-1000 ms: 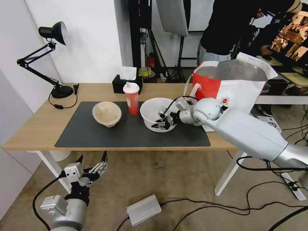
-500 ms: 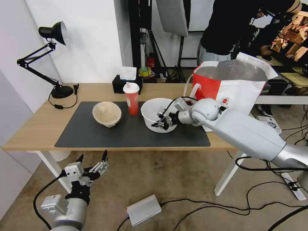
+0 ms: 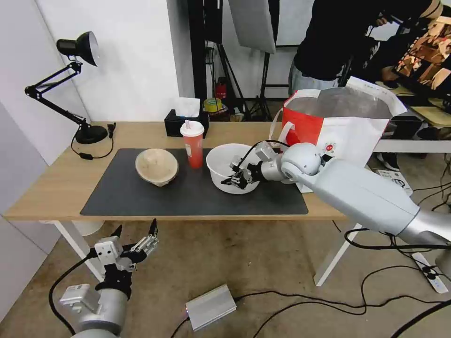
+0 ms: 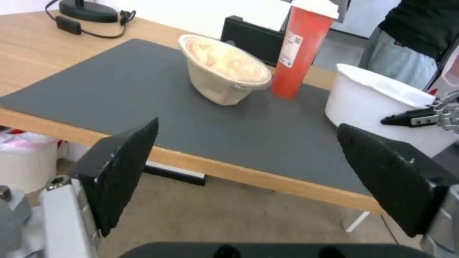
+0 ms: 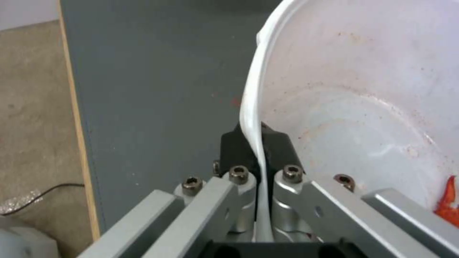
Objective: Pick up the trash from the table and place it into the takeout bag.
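I can't read any text. The red cup (image 4: 300, 50) carries a white label, print too small. The takeout bag (image 3: 345, 126) has a round red logo, illegible.

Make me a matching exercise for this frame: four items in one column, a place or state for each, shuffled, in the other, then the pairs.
Items
1. white bowl
2. red cup
3. beige bowl
4. left gripper

Places or states
A. open, below the table edge
B. rim pinched by the right gripper
C. on the mat's left part, untouched
D. upright between the two bowls

Pairs: 1-B, 2-D, 3-C, 4-A
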Tool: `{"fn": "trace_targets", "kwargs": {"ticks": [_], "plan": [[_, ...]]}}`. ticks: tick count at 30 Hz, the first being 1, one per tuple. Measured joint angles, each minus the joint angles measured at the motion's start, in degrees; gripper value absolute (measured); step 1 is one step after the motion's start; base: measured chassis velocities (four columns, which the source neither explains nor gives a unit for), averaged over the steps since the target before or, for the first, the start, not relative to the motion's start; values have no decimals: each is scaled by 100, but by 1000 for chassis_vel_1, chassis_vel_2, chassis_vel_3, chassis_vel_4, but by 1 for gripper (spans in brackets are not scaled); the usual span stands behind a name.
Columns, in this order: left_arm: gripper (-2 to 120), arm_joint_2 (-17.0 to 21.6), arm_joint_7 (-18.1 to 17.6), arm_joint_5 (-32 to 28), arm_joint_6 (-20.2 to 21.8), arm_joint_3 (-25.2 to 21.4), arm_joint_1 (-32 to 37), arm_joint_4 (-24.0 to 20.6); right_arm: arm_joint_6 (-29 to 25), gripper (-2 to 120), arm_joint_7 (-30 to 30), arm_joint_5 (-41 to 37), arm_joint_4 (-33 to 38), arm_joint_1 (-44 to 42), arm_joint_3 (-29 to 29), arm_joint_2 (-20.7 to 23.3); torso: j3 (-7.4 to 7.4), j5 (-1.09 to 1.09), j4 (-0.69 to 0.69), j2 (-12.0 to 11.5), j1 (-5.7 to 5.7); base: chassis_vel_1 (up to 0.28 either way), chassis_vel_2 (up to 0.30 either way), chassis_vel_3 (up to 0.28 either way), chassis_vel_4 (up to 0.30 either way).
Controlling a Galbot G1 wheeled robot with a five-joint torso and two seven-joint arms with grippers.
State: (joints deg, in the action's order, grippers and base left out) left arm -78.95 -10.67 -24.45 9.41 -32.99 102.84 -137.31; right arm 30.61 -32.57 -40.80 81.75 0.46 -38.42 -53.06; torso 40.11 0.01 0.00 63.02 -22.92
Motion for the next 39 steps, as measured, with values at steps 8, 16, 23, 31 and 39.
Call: {"fn": "trace_targets", "kwargs": {"ticks": [8,16,23,31,39], "plan": [[100,2,0,0,0,-7,34,-31,-5,0,-1,-19,144,40,22,120,0,-1,0,0,0,0,0,0,0],[100,-5,0,2,0,-11,39,-33,7,0,1,-47,274,158,24,239,0,-1,0,0,0,0,0,0,0],[100,-11,0,2,-1,-28,65,-34,8,0,0,-73,339,177,60,289,0,-1,0,0,0,0,0,0,0],[100,-43,-1,17,-7,-20,57,-28,0,0,3,-184,406,287,83,342,0,-1,0,0,0,0,0,0,0],[100,-37,-3,19,-11,-23,49,-22,-4,0,9,-264,471,450,107,368,0,-1,0,0,0,0,0,0,0]]}}
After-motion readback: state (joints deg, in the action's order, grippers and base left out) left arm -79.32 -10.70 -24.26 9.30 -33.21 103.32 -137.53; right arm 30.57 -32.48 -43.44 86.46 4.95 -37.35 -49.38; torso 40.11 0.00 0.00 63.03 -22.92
